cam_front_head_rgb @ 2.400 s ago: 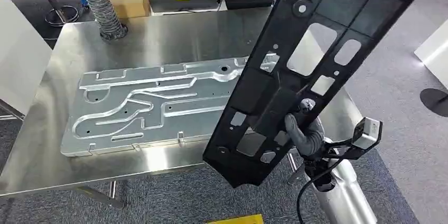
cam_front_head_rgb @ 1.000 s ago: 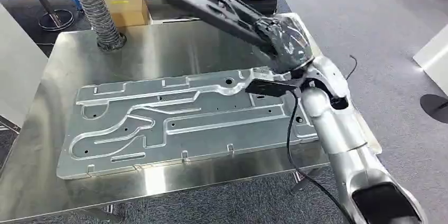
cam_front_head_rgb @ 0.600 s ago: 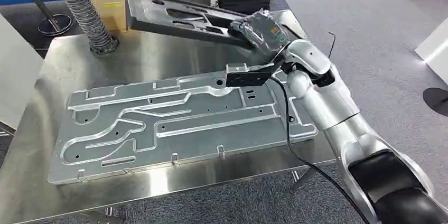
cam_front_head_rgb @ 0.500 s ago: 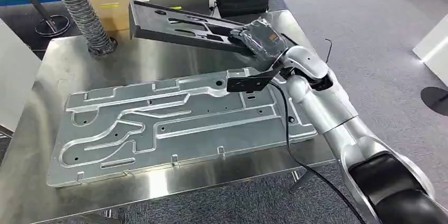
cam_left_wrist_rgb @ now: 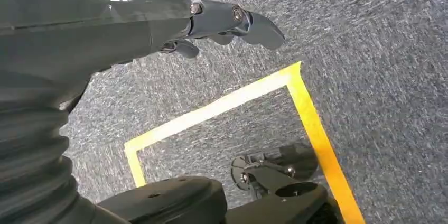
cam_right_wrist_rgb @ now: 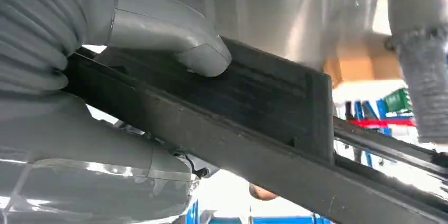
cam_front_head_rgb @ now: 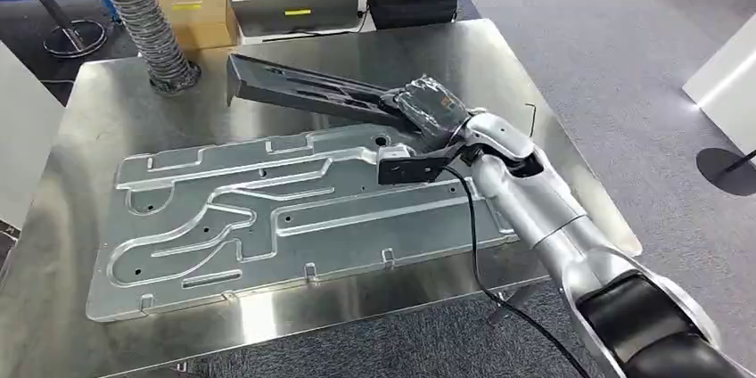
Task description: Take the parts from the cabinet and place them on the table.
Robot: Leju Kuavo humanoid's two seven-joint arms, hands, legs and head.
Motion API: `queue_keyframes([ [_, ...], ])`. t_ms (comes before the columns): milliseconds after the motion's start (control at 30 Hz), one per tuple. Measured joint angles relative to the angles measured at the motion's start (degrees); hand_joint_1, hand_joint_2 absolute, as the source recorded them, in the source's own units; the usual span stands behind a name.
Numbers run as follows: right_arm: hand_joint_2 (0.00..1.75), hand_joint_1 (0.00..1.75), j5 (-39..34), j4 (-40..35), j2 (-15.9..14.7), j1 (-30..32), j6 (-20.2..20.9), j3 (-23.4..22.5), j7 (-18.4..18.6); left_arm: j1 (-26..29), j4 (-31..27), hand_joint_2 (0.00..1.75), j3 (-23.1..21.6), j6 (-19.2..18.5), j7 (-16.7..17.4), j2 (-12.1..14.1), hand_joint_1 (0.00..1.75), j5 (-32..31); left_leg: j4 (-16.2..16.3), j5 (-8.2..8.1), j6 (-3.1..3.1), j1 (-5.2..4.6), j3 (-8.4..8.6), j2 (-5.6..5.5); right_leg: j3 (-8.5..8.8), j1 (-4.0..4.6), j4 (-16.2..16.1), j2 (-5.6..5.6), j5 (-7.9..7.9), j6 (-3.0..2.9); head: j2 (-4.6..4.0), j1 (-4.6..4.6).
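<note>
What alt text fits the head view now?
The right robot hand holds a long black perforated plastic panel tilted above a shiny steel table, beside a large stamped silver metal plate lying flat there.

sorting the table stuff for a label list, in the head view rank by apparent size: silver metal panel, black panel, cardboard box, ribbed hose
1. silver metal panel
2. black panel, foreshortened and raised in the right hand
3. ribbed hose and cardboard box: look alike, both farther back, so unranked
</note>
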Motion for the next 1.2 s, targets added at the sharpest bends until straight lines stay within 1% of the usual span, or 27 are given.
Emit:
queue_keyframes([
  [33, 1.75, 1.75, 0.0, 0.3, 0.0, -0.1, 0.0, 0.1, -0.1, 0.0, 0.0, 1.75, 0.0, 0.0, 0.0, 0.0, 0.0, 0.0, 0.0, -0.14, -0.17, -0.03, 0.12, -0.01, 2.46, 0.05, -5.4, 0.1, 2.4, -0.38, 0.0, 0.0],
  [67, 1.75, 1.75, -0.2, 0.7, 0.0, -0.3, 0.0, 0.3, -0.4, -0.1, 0.0, 1.75, 0.0, 0.0, 0.0, -0.1, 0.0, 0.0, 0.1, -0.29, -0.42, -0.2, 0.09, -0.02, 3.35, 0.31, -7.7, 0.67, 2.47, -0.8, 0.0, 0.0],
  [167, 1.75, 1.75, -0.1, 2.0, 0.1, -0.6, 0.6, 1.0, -0.8, -0.2, 0.0, 1.75, 0.0, 0.0, -0.1, -0.1, 0.0, 0.0, -0.2, -0.46, -1.22, -0.24, 0.27, -0.06, 3.22, 0.82, -7.7, 0.39, 2.51, -1.73, 0.0, 0.0],
  [200, 1.75, 1.75, 0.6, 2.4, 0.1, -1.0, 0.7, 1.4, -0.9, -0.2, 0.0, 1.75, 0.0, 0.0, -0.1, -0.1, 0.0, 0.0, -0.2, -0.53, -1.55, -0.31, 0.42, -0.06, 3.33, 0.74, -8.0, 0.37, 2.63, -2.06, 0.0, 0.0],
  [233, 1.75, 1.75, 1.4, 2.7, -0.2, -1.4, 0.7, 1.8, -0.7, -0.2, 0.0, 1.75, 0.0, 0.0, -0.2, 0.0, 0.0, 0.0, 0.4, -1.18, -1.8, -0.25, 0.2, -0.12, 3.91, 0.01, -8.5, 0.32, 2.87, -2.49, 0.0, 0.0],
  [267, 1.75, 1.75, 2.1, 3.1, -0.7, -2.1, 0.6, 2.7, -0.7, -0.2, 0.0, 1.75, 0.0, 0.1, -0.2, 0.0, 0.0, 0.0, 2.5, -2.67, -1.93, -0.31, -0.53, -0.37, 4.17, -0.02, -8.7, 0.33, 2.77, -2.85, 0.0, 0.0],
  [333, 1.75, 1.75, 2.9, 3.8, -1.4, -3.3, 0.7, 4.2, -0.6, -0.1, 0.0, 1.75, 0.0, 0.1, -0.3, 0.0, 0.0, 0.0, 11.6, -6.99, -2.11, -0.04, -4.56, -0.72, 4.37, 0.07, -8.7, 0.25, 2.59, -3.18, 0.0, 0.0],
  [367, 1.75, 1.75, 3.0, 4.3, -1.6, -3.6, 0.7, 4.9, -0.6, -0.1, 0.0, 1.75, 0.0, 0.1, -0.3, 0.0, 0.0, 0.1, 16.2, -8.63, -2.24, 0.01, -6.85, -0.71, 4.42, 0.12, -8.6, 0.25, 2.5, -3.26, 0.0, 0.0],
  [400, 1.75, 1.75, 3.2, 4.6, -1.8, -3.8, 0.8, 5.6, -0.6, -0.1, 0.0, 1.75, 0.0, 0.1, -0.4, 0.0, 0.0, 0.2, 18.6, -8.95, -2.3, 0.02, -8.18, -0.71, 4.45, 0.13, -8.5, 0.25, 2.43, -3.26, 0.0, 0.0],
  [433, 1.75, 1.75, 3.3, 5.0, -2.1, -4.0, 0.9, 6.3, -0.7, -0.2, 0.0, 1.75, 0.0, 0.1, -0.5, 0.0, 0.0, 0.2, 18.1, -7.66, -2.31, 0.04, -8.1, -0.7, 4.59, 0.13, -8.5, 0.27, 2.28, -3.23, 0.0, 0.0],
  [467, 1.75, 1.75, 3.3, 5.3, -2.2, -4.2, 1.0, 6.9, -0.8, -0.2, 0.0, 1.75, 0.0, 0.1, -0.5, 0.0, 0.0, 0.2, 14.9, -5.45, -2.27, 0.08, -6.73, -0.69, 4.75, 0.13, -8.3, 0.3, 2.1, -3.2, 0.0, 0.0],
  [533, 1.75, 1.75, 3.3, 5.8, -2.4, -5.0, 1.0, 7.8, -0.9, -0.1, 0.0, 1.75, 0.0, 0.1, -0.5, 0.0, 0.0, 0.2, 4.4, 0.15, -1.88, 0.08, -1.87, -0.55, 5.11, 0.11, -7.8, 0.45, 1.55, -2.83, 0.0, 0.0],
  [567, 1.75, 1.75, 3.3, 6.0, -2.7, -5.4, 1.0, 8.3, -0.9, -0.1, 0.0, 1.75, 0.0, 0.1, -0.6, 0.0, 0.0, 0.2, 1.9, -0.03, -1.57, -0.08, -0.46, -0.18, 5.0, 0.27, -7.6, 0.45, 1.28, -2.51, 0.0, 0.0],
  [600, 1.75, 1.75, 3.3, 6.3, -3.0, -6.0, 1.1, 8.7, -0.9, -0.2, 0.0, 1.75, 0.0, 0.1, -0.6, 0.0, 0.0, 0.2, 0.5, -0.51, -1.4, -0.27, -0.02, -0.34, 4.56, 0.56, -7.2, 0.45, 1.24, -2.24, 0.0, 0.0],
  [700, 1.75, 1.75, 3.3, 6.8, -3.1, -6.4, 1.2, 9.4, -0.9, 0.0, 0.0, 1.75, 0.0, 0.1, -0.9, 0.0, 0.0, 0.2, 0.8, -0.39, -0.79, -0.41, -0.28, -0.59, 4.49, 0.46, -7.4, 0.29, 1.43, -1.36, 0.0, 0.0],
  [733, 1.75, 1.75, 3.3, 7.0, -3.1, -6.5, 1.2, 9.6, -0.9, 0.0, 0.0, 1.75, 0.1, 0.0, -0.9, 0.0, 0.0, 0.2, 0.2, -0.08, -0.31, 0.05, -0.07, -0.45, 4.39, 0.31, -7.1, 0.3, 1.0, -0.97, 0.0, 0.0],
  [767, 1.75, 1.75, 3.3, 7.2, -3.1, -6.8, 1.2, 9.8, -0.9, -0.1, 0.0, 1.75, 0.1, 0.0, -1.0, 0.0, 0.0, 0.2, 0.1, 0.01, -0.08, 0.03, -0.06, -0.29, 3.81, 0.23, -5.6, 0.13, -0.13, -0.55, 0.0, 0.0],
  [800, 1.75, 1.75, 3.4, 7.3, -2.8, -7.0, 1.2, 10.0, -0.7, -0.2, 0.0, 1.75, 0.1, -0.1, -1.0, 0.0, 0.0, 0.1, 0.1, 0.01, 0.18, 0.02, -0.1, -0.24, 2.18, 0.2, -2.3, 0.03, -2.18, -0.22, 0.0, 0.0],
  [833, 1.75, 1.75, 3.4, 7.5, -2.5, -7.1, 1.2, 10.2, -0.5, -0.2, 0.0, 1.75, 0.1, -0.2, -1.0, 0.0, 0.0, 0.0, 0.1, -0.04, 0.27, -0.02, -0.11, -0.05, -0.16, 0.14, 2.6, 0.01, -4.54, 0.1, 0.0, 0.0],
  [867, 1.75, 1.75, 3.6, 7.6, -2.1, -7.0, 1.2, 10.4, -0.5, -0.1, 0.0, 1.75, 0.1, -0.2, -1.0, 0.0, 0.0, 0.0, 0.1, -0.07, 0.31, -0.06, -0.11, 0.01, -2.48, 0.13, 7.1, 0.01, -6.27, 0.31, 0.0, 0.0],
  [900, 1.75, 1.75, 3.6, 7.9, -1.9, -6.9, 1.3, 10.6, -0.5, -0.1, 0.0, 1.75, 0.1, -0.2, -1.0, 0.0, 0.0, 0.0, 0.2, -0.08, 0.31, -0.06, -0.11, 0.08, -4.26, 0.09, 10.3, 0.0, -6.99, 0.41, 0.0, 0.0],
  [933, 1.75, 1.75, 3.7, 8.1, -1.7, -6.8, 1.3, 10.8, -0.4, 0.0, 0.0, 1.75, 0.1, -0.2, -1.0, 0.0, 0.0, 0.0, 0.2, -0.09, 0.3, -0.06, -0.09, 0.08, -4.82, 0.01, 10.7, -0.04, -6.29, 0.42, 0.0, 0.0],
  [967, 1.75, 1.75, 3.8, 8.3, -1.7, -6.8, 1.3, 11.1, -0.4, -0.1, 0.0, 1.75, 0.1, -0.2, -1.0, 0.0, 0.0, -0.2, 0.2, -0.13, 0.25, -0.05, -0.05, 0.06, -3.82, -0.05, 8.2, -0.06, -4.25, 0.38, 0.0, 0.0],
  [1033, 1.75, 1.75, 4.2, 8.3, -1.7, -7.2, 1.3, 11.5, -0.1, -0.1, 0.0, 1.75, 0.0, -0.2, -1.0, 0.0, 0.0, -0.3, 0.2, -0.3, 0.0, -0.05, 0.19, 0.01, 1.14, -0.04, -2.4, -0.04, 1.13, 0.09, 0.0, 0.0],
  [1067, 1.75, 1.75, 4.4, 8.4, -1.7, -7.6, 1.3, 11.6, 0.1, -0.1, 0.0, 1.75, 0.0, -0.2, -1.0, 0.0, 0.0, -0.3, 0.2, -0.43, -0.23, -0.06, 0.24, 0.0, 3.38, -0.03, -7.2, 0.2, 2.44, -0.22, 0.0, 0.0],
  [1100, 1.75, 1.75, 4.7, 8.5, -1.7, -7.9, 1.3, 11.8, 0.3, -0.2, 0.0, 1.75, 0.0, -0.2, -1.0, 0.0, 0.0, -0.3, 0.3, -0.52, -0.57, -0.44, 0.18, -0.18, 3.4, 0.56, -7.5, 0.46, 2.43, -0.71, 0.0, 0.0],
  [1200, 1.75, 1.75, 5.2, 8.8, -1.7, -8.0, 1.3, 12.6, 0.7, -0.2, 0.0, 1.75, 0.0, -0.2, -1.0, 0.0, 0.0, -0.3, -0.1, -0.61, -1.42, -0.24, 0.46, -0.08, 3.24, 0.78, -7.4, 0.33, 2.26, -1.86, 0.0, 0.0],
])
